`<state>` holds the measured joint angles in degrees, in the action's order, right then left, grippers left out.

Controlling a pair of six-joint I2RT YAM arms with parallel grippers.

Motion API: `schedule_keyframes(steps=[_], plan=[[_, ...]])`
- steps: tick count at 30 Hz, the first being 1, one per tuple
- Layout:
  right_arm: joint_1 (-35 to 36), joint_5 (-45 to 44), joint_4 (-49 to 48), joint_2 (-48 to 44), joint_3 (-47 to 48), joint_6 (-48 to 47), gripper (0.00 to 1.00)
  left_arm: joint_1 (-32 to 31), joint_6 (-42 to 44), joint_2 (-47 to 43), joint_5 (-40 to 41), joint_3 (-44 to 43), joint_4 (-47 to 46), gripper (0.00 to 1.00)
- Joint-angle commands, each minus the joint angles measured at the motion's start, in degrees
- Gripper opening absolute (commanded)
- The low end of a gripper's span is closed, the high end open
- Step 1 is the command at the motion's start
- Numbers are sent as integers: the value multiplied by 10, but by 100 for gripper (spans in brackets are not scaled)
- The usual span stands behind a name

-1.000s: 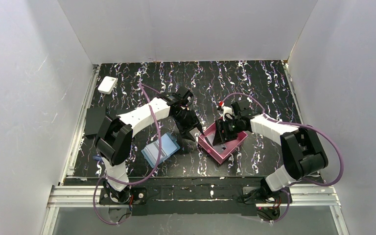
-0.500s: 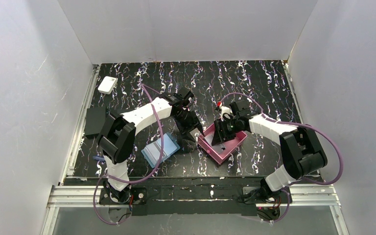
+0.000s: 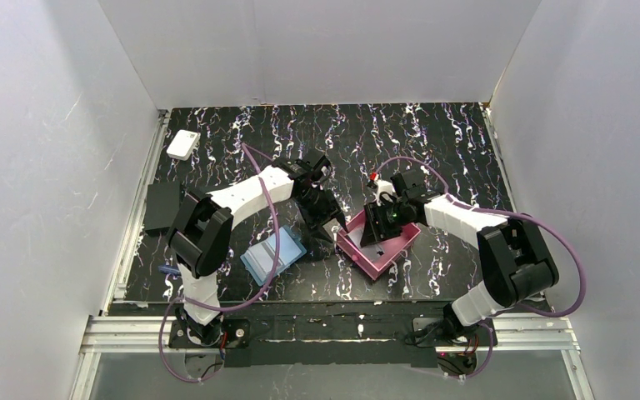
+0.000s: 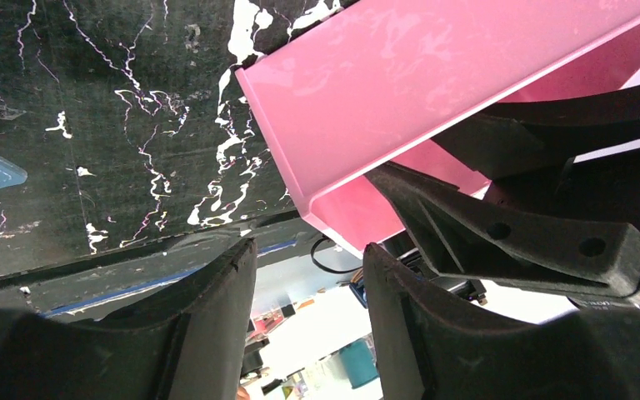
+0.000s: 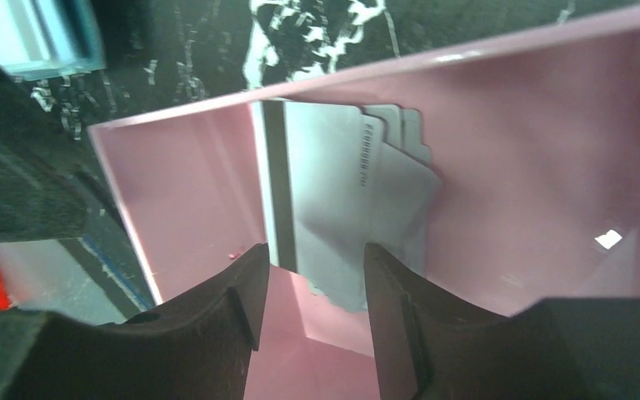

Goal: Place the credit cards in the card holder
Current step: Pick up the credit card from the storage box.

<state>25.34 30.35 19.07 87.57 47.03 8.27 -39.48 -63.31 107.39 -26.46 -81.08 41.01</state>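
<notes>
Right gripper (image 5: 312, 254), fingers apart, is straddling credit cards (image 5: 342, 183) propped against pink tray (image 5: 533, 125) wall. Left gripper (image 4: 308, 254), fingers apart, is likely steadying tray.

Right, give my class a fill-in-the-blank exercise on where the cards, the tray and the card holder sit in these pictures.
1. The grey cards lean in a corner of the ____ tray.
2. In the top view, the open card holder lies on the table to the ____ of that tray.
3. The gripper reaching into the tray belongs to the ____ arm.
Missing words: pink; left; right.
</notes>
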Motion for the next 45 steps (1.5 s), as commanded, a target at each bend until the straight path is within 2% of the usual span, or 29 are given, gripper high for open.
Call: schedule_keyframes(steps=[1, 11, 17, 26, 31, 38, 45], plan=[[2, -63, 35, -20, 13, -29, 55, -1, -1, -2, -13, -17, 17, 49], [8, -8, 18, -1, 10, -23, 51, 0, 0, 9, -21, -21, 17, 49], [18, -5, 15, 1, 8, -24, 49, -1, -1, 19, -26, -22, 13, 49], [19, -41, 30, 4, 11, -25, 56, -2, -9, 29, -32, -19, -1, 49], [19, -26, 24, 5, 4, -17, 55, -1, -17, 38, -37, -19, -11, 48], [30, 23, 13, 13, 7, -15, 49, -7, -25, 50, -40, -24, -22, 48], [30, 51, -7, -4, 2, 1, 47, -11, -27, 58, -44, -25, -25, 47]])
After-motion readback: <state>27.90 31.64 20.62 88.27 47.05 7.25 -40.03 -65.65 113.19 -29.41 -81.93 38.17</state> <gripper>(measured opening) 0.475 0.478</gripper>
